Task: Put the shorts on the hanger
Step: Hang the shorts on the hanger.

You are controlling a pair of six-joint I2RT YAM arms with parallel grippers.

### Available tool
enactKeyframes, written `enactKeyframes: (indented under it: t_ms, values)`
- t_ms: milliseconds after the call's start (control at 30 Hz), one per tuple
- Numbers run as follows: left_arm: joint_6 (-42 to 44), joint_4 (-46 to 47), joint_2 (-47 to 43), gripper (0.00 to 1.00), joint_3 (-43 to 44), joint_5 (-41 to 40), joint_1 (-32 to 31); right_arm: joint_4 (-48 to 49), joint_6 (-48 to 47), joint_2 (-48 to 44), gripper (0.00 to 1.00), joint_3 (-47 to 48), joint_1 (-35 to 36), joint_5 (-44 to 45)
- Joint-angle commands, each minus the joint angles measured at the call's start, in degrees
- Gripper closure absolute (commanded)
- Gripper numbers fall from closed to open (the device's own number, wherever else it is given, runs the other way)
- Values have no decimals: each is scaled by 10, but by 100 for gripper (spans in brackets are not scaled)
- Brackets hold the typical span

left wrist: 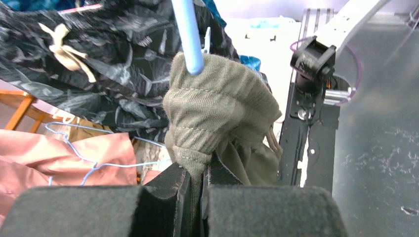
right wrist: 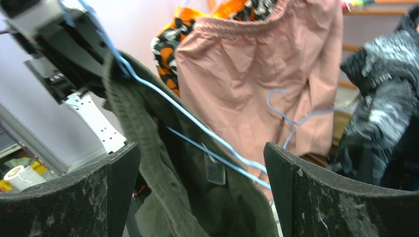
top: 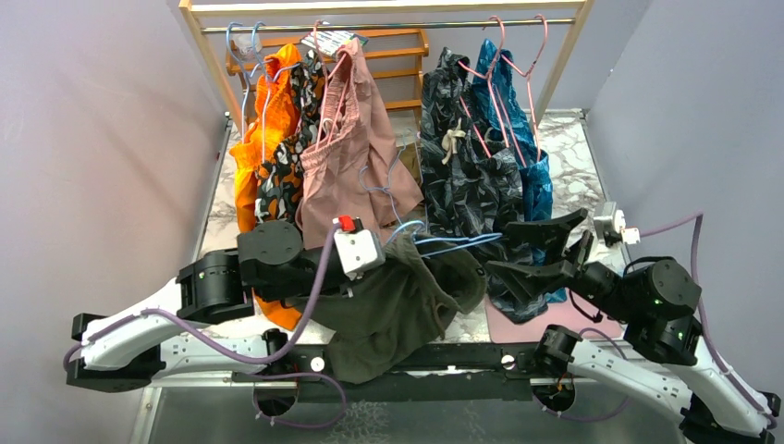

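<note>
The dark olive shorts [top: 398, 310] hang bunched over the table's front edge. My left gripper [top: 393, 259] is shut on their ribbed waistband [left wrist: 217, 108], the cloth pinched between the pads [left wrist: 200, 173]. The light-blue hanger [top: 453, 243] has one arm pushed into the waistband [left wrist: 190, 34] and stretches toward my right gripper [top: 504, 248]. That gripper stands wide open. In the right wrist view the hanger wires [right wrist: 197, 123] and the shorts [right wrist: 163, 163] lie between its spread fingers [right wrist: 202, 168], and neither finger holds them.
A wooden rack with a metal rail [top: 388, 26] stands at the back, carrying orange [top: 263, 129], dusty-pink [top: 347, 139], dark leaf-print [top: 462, 157] and teal [top: 518, 120] shorts. A second blue hanger [top: 379, 199] rests against the pink shorts. Pink hangers [top: 508, 65] hang at right.
</note>
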Motion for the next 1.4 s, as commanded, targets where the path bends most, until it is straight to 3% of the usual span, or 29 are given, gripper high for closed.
enactKeyframes:
  t_ms: [0,267,500,733,800,867,967,1067,1100,1200,1367]
  values:
    - [-3,54,-26,100,43,-27,0,-100,73,4,1,13,3,82]
    - [-11,60,-64,100,92,-17,-1,-55,153,-44,0,-54,3,96]
    - [-17,69,-75,100,100,-3,0,-105,191,33,0,-39,3,132]
    - [-16,69,-76,100,103,-1,-1,-82,214,57,8,-47,4,98]
    - [-16,69,-77,100,104,-2,0,-96,222,69,14,-40,4,96]
    - [-17,69,-78,100,104,-4,0,-130,223,99,29,-20,3,94]
    - [-20,70,-79,100,104,-1,0,-183,209,154,54,19,4,66]
    - [-22,77,-78,100,106,4,0,-201,186,186,92,54,3,45]
    - [-21,82,-78,100,108,8,0,-194,172,184,98,69,3,53]
    - [-19,116,-83,100,111,20,0,-111,107,153,99,128,4,36]
    - [-17,185,-108,100,98,32,0,75,63,107,99,166,3,-81]
